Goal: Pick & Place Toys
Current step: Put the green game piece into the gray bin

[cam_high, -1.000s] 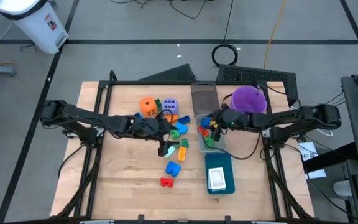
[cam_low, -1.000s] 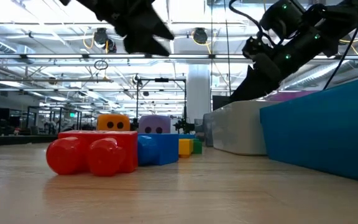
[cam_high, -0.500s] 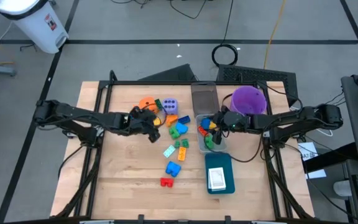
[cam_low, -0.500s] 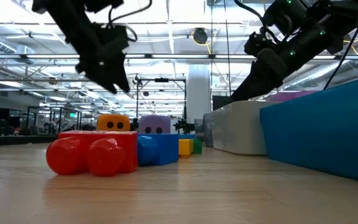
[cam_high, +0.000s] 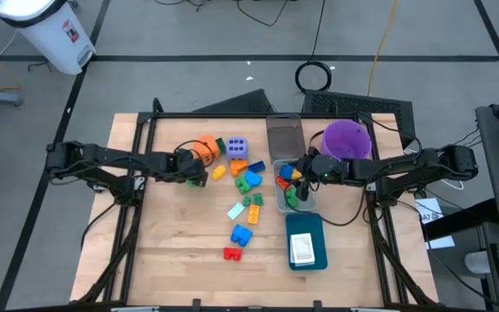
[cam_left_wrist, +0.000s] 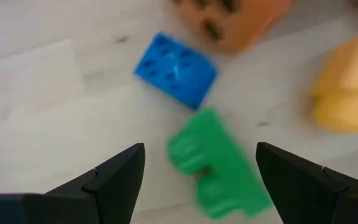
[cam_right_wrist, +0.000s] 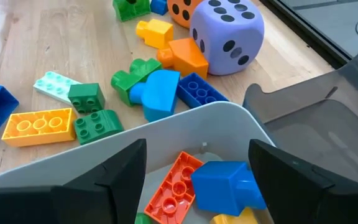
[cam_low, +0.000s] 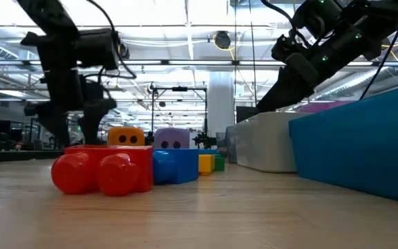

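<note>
Left tool (cam_left_wrist: 194, 163) hangs open over the tabletop (cam_high: 163, 251), green block (cam_left_wrist: 219, 165) right between its fingers and lying askew, blue block (cam_left_wrist: 176, 68) just beyond. Right tool (cam_right_wrist: 197, 158), open and empty, waits over the clear bin (cam_right_wrist: 216, 121).

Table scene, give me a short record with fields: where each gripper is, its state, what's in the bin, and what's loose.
left gripper: open, empty, beside the orange die
right gripper: open, empty, over the clear bin
bin contents: orange block, blue block, yellow block, green block
loose on table: lavender die, red block, other blocks
teal tray: holds a white card
</note>
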`<state>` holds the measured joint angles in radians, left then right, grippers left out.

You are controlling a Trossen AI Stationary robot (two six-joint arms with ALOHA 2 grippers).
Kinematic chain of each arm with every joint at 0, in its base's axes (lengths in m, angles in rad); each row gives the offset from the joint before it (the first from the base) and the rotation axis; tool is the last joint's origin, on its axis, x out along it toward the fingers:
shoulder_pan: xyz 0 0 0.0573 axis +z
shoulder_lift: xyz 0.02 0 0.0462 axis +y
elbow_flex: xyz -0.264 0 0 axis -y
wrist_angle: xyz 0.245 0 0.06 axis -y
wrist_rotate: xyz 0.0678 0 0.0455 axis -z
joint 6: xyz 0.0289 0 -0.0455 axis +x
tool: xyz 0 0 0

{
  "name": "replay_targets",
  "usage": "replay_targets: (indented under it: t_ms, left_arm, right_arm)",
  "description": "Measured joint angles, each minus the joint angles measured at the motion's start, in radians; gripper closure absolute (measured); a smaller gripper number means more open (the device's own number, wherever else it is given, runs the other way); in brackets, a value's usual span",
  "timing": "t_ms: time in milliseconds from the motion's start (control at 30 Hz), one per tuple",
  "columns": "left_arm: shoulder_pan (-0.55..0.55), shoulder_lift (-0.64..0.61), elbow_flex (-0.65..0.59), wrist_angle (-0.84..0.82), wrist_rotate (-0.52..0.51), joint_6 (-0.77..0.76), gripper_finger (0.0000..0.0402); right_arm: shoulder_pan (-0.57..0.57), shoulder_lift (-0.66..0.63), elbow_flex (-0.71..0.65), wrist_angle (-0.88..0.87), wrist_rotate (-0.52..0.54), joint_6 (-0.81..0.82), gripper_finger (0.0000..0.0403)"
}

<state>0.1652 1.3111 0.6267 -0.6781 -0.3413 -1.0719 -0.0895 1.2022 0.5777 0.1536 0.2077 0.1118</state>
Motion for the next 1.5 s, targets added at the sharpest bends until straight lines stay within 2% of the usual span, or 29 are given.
replay_targets:
  t_ms: [133,267,400,533,667,800,1000,1133,1333,1500]
  left_arm:
    - [0.026,0.000,-0.043,0.085,0.007,-0.012,0.0092]
    - [0.033,0.008,-0.077,0.177,0.062,0.015,0.0092]
    - [0.033,0.014,-0.085,0.146,0.118,0.021,0.0092]
    - [0.026,0.014,-0.085,0.099,0.190,0.106,0.0092]
    - [0.011,0.014,-0.084,0.073,0.196,0.121,0.0095]
    - [0.001,0.014,-0.084,0.071,0.201,0.108,0.0131]
    - [0.000,0.014,-0.080,0.071,0.217,0.166,0.0230]
    - [0.018,-0.005,-0.054,0.097,0.231,0.304,0.0230]
    - [-0.017,-0.066,0.007,0.282,0.237,0.412,0.0230]
    - [-0.099,-0.080,0.020,0.629,0.236,0.609,0.0230]
  right_arm:
    - [0.000,0.000,0.000,0.004,0.000,0.000,0.0149]
    - [0.000,0.000,0.000,0.018,0.000,0.000,0.0149]
    - [0.000,0.000,0.000,0.023,0.000,0.000,0.0149]
    - [0.000,0.000,0.000,0.023,0.000,0.000,0.0149]
    - [0.000,0.000,0.000,0.023,0.000,0.000,0.0149]
    - [0.000,0.000,0.000,0.022,0.000,0.000,0.0149]
    - [0.000,0.000,0.000,0.023,0.000,0.000,0.0149]
    - [0.000,0.000,0.000,0.038,0.000,0.000,0.0149]
    - [0.000,0.000,0.000,0.099,-0.006,-0.001,0.0149]
    - [0.000,0.005,0.000,0.181,-0.088,0.000,0.0149]
